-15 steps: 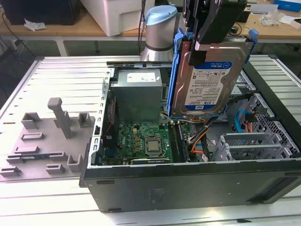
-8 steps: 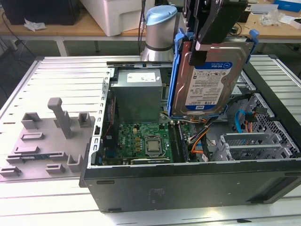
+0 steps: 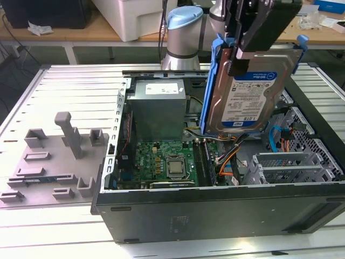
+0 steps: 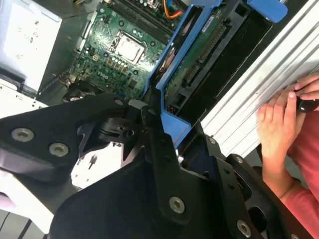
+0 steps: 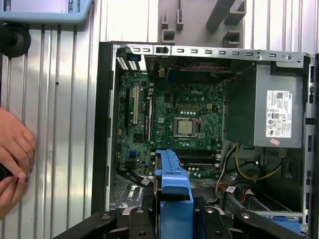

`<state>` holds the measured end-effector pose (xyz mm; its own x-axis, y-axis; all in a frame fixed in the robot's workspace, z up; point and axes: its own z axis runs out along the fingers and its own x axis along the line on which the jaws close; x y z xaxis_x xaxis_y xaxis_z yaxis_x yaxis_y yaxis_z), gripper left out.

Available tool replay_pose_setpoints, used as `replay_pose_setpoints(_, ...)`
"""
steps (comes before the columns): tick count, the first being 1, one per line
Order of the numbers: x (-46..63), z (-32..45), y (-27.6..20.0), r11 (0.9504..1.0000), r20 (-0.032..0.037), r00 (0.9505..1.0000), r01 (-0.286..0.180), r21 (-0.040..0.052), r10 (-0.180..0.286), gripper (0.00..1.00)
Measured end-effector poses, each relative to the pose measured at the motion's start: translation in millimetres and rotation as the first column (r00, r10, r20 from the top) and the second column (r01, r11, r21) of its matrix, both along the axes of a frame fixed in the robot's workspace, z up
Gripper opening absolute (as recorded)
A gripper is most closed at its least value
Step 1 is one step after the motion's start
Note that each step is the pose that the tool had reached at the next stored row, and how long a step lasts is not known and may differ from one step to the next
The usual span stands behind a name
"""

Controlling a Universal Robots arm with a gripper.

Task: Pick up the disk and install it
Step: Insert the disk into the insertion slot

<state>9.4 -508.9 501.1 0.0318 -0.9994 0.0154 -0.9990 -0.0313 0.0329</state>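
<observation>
- The ribbed metal table [image 3: 64, 86] is carrying an open computer case [image 3: 215, 216] lying on its side, towards the exterior view's right edge of the table.
- A grey fixture plate [image 3: 48, 162] with upright blocks is sitting on the table just beside the case, near the exterior view's left edge.
- Inside the case, a grey power supply [image 3: 157, 110] is sitting in the far corner. A green motherboard [image 3: 161, 156] is lying on the floor beside it, and a grey metal drive cage [image 3: 291, 167] is standing at the exterior view's right end, with coloured cables running between them.
- The disk [image 3: 248, 97], silver in its blue bracket, is hanging upright and slightly tilted above the case's interior, between the motherboard and the drive cage. Its label is facing the exterior camera.
- The gripper [image 3: 242, 54] is clamping the disk by its upper end, its black fingers grasping the bracket.
- A person's hand [image 4: 276, 119] is resting on the table outside the case wall.
</observation>
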Motion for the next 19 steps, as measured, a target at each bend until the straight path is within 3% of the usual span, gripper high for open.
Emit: replay_pose_setpoints(19, 26.6, -0.2, -18.5, 1.0, 0.0, 1.0, 0.003, 0.0001, -0.003, 0.37)
